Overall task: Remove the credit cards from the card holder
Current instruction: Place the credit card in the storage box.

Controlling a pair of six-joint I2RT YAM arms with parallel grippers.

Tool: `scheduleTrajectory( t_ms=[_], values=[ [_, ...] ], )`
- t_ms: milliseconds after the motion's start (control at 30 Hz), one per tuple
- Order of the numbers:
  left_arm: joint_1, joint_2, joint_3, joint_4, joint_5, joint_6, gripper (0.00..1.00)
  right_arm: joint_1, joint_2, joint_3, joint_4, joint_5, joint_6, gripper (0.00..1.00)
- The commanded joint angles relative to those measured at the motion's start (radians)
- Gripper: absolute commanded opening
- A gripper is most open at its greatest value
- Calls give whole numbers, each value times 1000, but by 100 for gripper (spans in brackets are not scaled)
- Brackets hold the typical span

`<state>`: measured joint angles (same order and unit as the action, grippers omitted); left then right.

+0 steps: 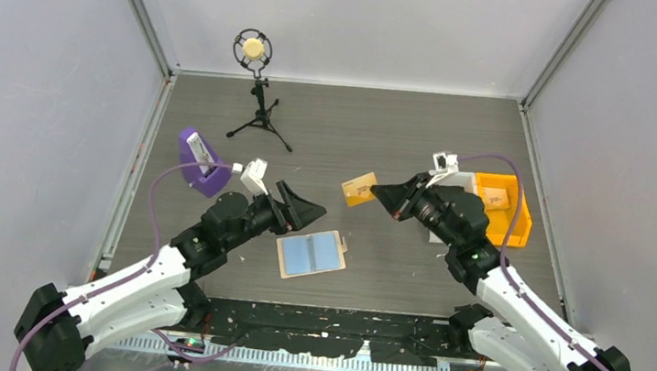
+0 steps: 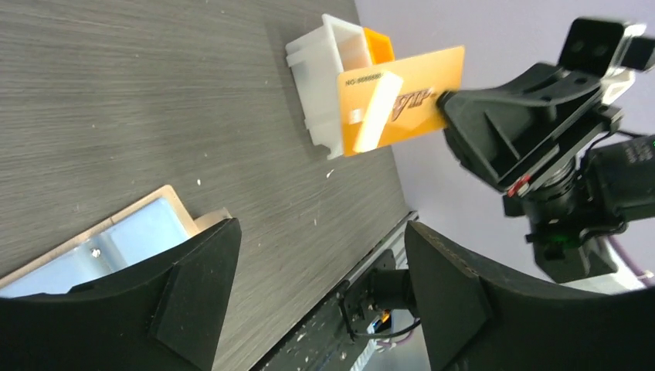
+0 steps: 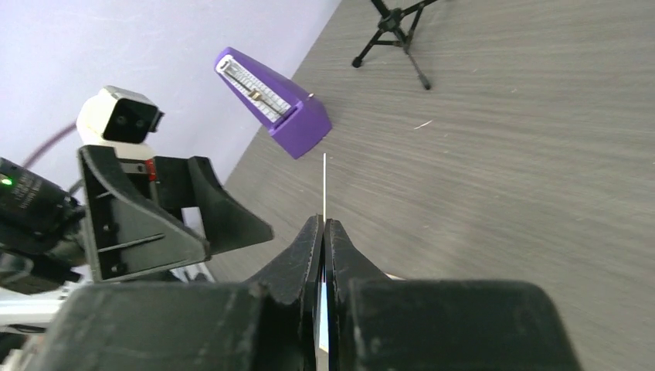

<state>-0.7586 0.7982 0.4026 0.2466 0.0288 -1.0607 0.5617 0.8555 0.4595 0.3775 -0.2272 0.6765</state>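
Note:
An orange-yellow credit card [image 1: 359, 189] hangs in the air above the table's middle, pinched at its right edge by my right gripper [image 1: 381, 192], which is shut on it. The right wrist view shows the card [image 3: 324, 182] edge-on between the closed fingers [image 3: 309, 247]. In the left wrist view the card [image 2: 402, 97] shows printed lettering. The card holder [image 1: 311, 254] lies unfolded on the table, light blue inside up, with its tan edge [image 2: 174, 202] showing. My left gripper [image 1: 308, 209] hovers just above and left of the holder, open and empty, a short gap from the card.
An orange bin [image 1: 502, 208] with a white bin beside it [image 2: 332, 58] stands at the right, behind the right arm. A purple wedge-shaped stand [image 1: 201, 163] sits at the left, and a small tripod with a round mic [image 1: 256, 95] at the back.

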Motion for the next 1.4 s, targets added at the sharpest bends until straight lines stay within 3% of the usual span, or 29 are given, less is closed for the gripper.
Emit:
scheduleTrajectory(
  t_ms=[0, 67, 167, 300, 667, 833, 1000, 1133, 1367],
  values=[
    [-4, -14, 103, -207, 61, 116, 83, -146, 10, 111, -195, -208, -176, 5],
    [-4, -27, 124, -275, 69, 149, 87, -221, 18, 148, -280, -250, -228, 5],
    [-3, -54, 124, -317, 88, 178, 99, -318, 29, 209, -400, -321, -319, 5],
    [-3, -58, 158, -398, 148, 246, 100, -407, 46, 242, -489, -323, -443, 5],
    [-3, -76, 339, -945, 148, 553, 100, -705, 136, 400, -659, -298, -691, 5],
    [-3, -162, 300, -924, 214, 556, 100, -872, 175, 496, -767, -347, -701, 5],
    [-4, -223, 340, -976, 226, 600, 100, -920, 215, 574, -852, -291, -794, 5],
    [-4, -282, 375, -1057, 141, 672, 100, -995, 271, 631, -906, -281, -816, 5],
    [-3, -329, 347, -1051, 86, 662, 100, -1015, 434, 710, -967, -274, -859, 7]
  ],
)
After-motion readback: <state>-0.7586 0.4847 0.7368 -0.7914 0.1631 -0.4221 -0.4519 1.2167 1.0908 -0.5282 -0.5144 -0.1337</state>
